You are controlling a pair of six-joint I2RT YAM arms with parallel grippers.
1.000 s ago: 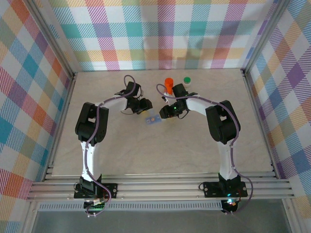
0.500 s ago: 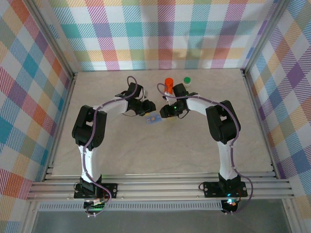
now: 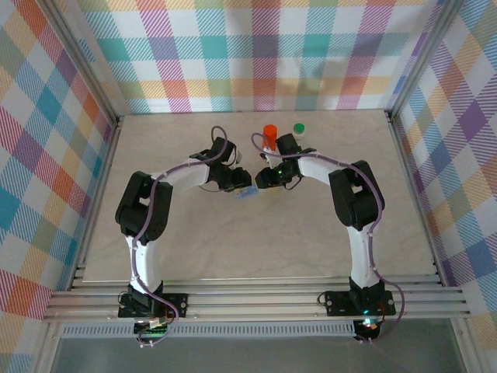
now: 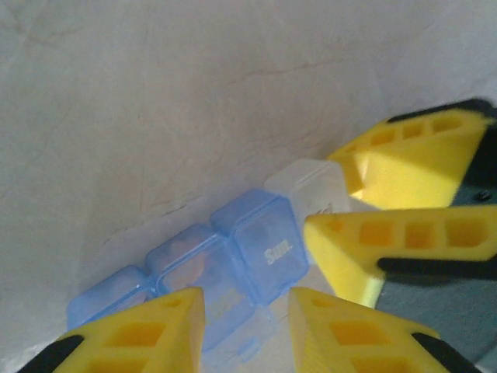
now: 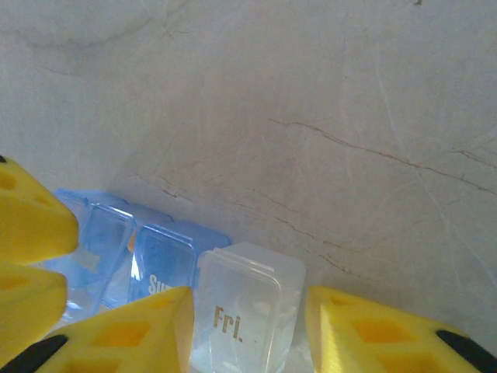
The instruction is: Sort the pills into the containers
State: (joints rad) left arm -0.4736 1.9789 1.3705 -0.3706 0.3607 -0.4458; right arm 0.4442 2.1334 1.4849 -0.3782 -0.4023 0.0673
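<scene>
Pill-box strip (image 3: pixel 247 192) lies at frame centre. Left gripper (image 4: pixel 247 311) is part open above its blue section, right gripper (image 5: pixel 248 303) on the clear Fri. compartment (image 5: pixel 237 287). Opposed pulling could twist or crack the strip.

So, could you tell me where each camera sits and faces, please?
Top external: overhead behind the bases, facing down on the table; left arm, right arm.
Left wrist: on the left arm, facing the pill box; left hand's fingers.
Right wrist: on the right arm, facing the "Fri." compartment; right hand's fingers.
Shared: both wrist views show the "Sun." compartment.
</scene>
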